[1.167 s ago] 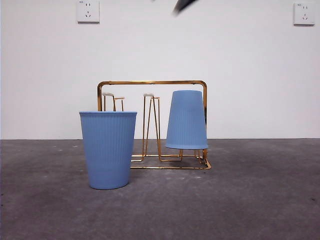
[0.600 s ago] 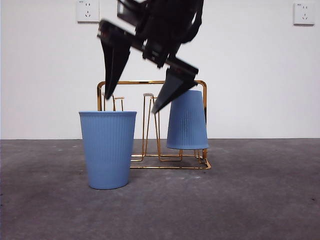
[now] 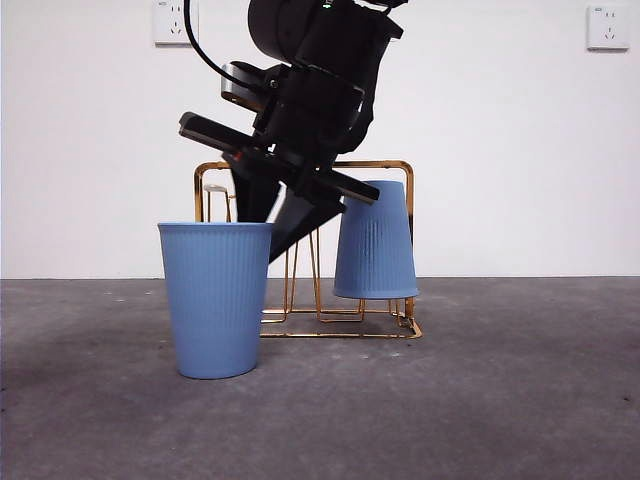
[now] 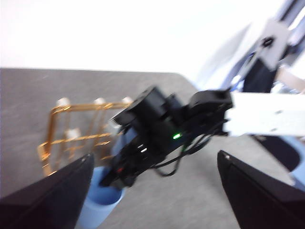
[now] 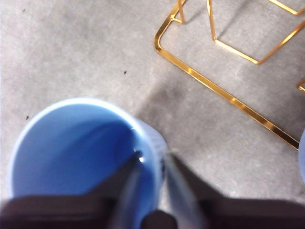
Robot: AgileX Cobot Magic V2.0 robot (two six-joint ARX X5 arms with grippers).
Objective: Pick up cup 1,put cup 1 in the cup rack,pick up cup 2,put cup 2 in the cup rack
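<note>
An upright blue ribbed cup [image 3: 215,300] stands on the table in front of the left end of the gold wire cup rack [image 3: 300,165]. A second blue cup [image 3: 375,240] sits upside down on the rack's right prong. My right gripper [image 3: 272,235] has come down from above onto the upright cup. In the right wrist view my right gripper [image 5: 151,160] has one jaw inside the cup [image 5: 71,143] and one outside, shut on its wall at the rim. My left gripper [image 4: 152,191] is open and empty, high above the table, and its view shows the right arm [image 4: 152,138].
The grey table [image 3: 500,400] runs to a white wall with two sockets [image 3: 176,22]. The rack's base wire [image 5: 214,90] lies close behind the upright cup. The inverted cup's edge [image 5: 302,157] shows at the side of the right wrist view.
The right arm came down from the top of the view to the upright cup. Its jaws, spread wide half a second ago, have narrowed onto the cup's rim. Neither cup has moved.
</note>
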